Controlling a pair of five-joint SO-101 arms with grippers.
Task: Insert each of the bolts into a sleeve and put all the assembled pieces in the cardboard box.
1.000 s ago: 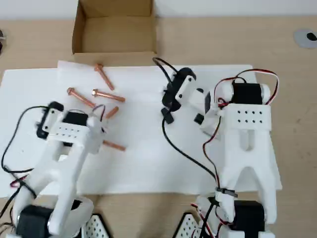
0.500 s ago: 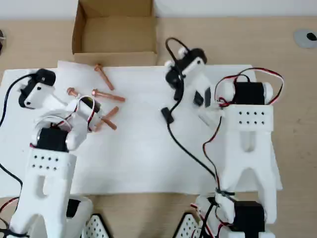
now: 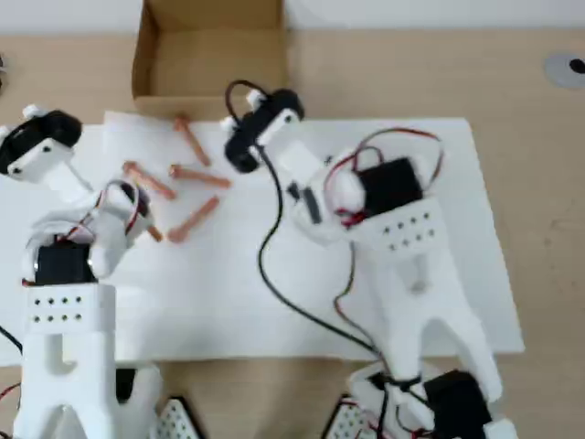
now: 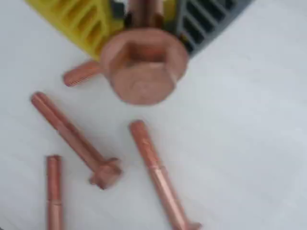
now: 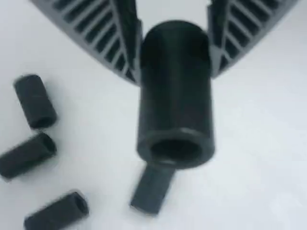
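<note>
Left gripper [image 4: 144, 12] clamps a bolt [image 4: 144, 67]; right gripper [image 5: 172, 24] pinches a sleeve [image 5: 175, 91], bore open, well apart at the bolt's three o'clock from above.

All bolts [image 4: 72, 139] are looking copper; sleeves [image 5: 34, 101] are looking black. L gripper [image 4: 144, 12] is showing one side yellow, other dk grey, both ribbed; R gripper [image 5: 172, 28] is showing dk grey ribs. Box [image 3: 146, 55] is looking brown, sheet [image 3: 466, 165] white, table [image 3: 411, 73] tan, arms [image 3: 64, 311] white w/ black motors, red wires.
</note>
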